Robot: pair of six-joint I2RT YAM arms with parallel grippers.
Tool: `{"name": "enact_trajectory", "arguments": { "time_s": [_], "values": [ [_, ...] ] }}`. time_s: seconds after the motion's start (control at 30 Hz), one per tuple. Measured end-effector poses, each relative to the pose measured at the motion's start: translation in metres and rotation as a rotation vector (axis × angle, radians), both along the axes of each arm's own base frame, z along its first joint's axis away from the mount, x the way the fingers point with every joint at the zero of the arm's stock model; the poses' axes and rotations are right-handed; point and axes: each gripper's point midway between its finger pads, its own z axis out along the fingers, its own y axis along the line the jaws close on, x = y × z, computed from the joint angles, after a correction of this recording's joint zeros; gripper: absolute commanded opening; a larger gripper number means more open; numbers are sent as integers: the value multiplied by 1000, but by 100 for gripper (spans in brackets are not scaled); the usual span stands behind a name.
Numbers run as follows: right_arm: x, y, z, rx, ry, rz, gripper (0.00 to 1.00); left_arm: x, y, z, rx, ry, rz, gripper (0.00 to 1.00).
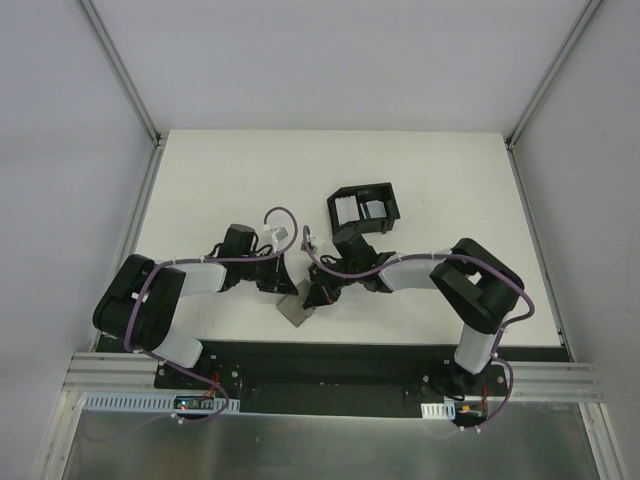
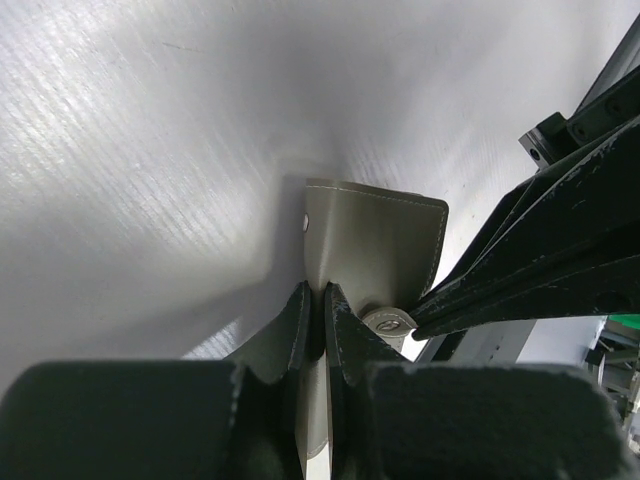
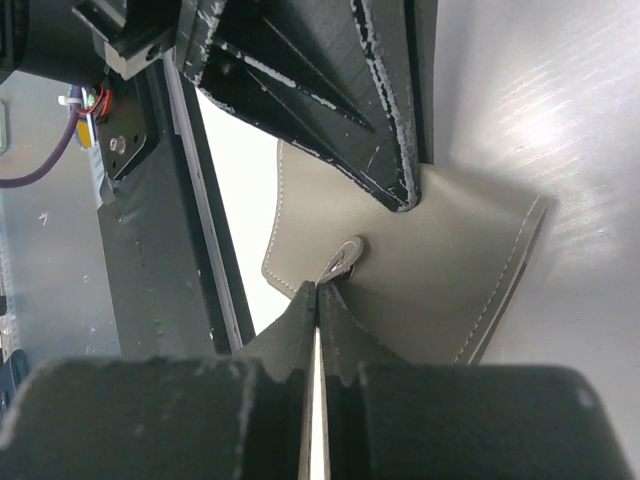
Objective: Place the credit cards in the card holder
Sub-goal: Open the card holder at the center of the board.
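place: robot lab cell | evid: white table (image 1: 250,180), alu frame rails (image 1: 110,373), white encl walls (image 1: 60,150)

Top view's evenly lit and sharp, just soft shadows under the arms on the white table (image 1: 420,170). Wrist cams are rougher. The near fingers (image 2: 296,335) are dark, out-of-focus blobs, streaky glare runs across the tabletop, and a soft shadow pools around the card holder (image 2: 380,240). Right wrist's upper right is nearly blown out.
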Motion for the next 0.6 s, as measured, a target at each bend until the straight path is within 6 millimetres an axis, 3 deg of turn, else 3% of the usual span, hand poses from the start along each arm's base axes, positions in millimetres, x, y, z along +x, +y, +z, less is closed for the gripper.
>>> {"name": "enact_trajectory", "arguments": {
  "time_s": [0.3, 0.4, 0.6],
  "values": [
    [-6, -1, 2, 13, -14, 43, 1, -5, -1, 0, -6, 25, -9, 0],
    [-24, -2, 8, 32, 19, 108, 0, 3, 2, -1, 12, 4, 18, 0],
    [-31, -2, 9, 35, 8, 140, 1, -1, 1, -2, 16, 14, 10, 0]
  ]
}}
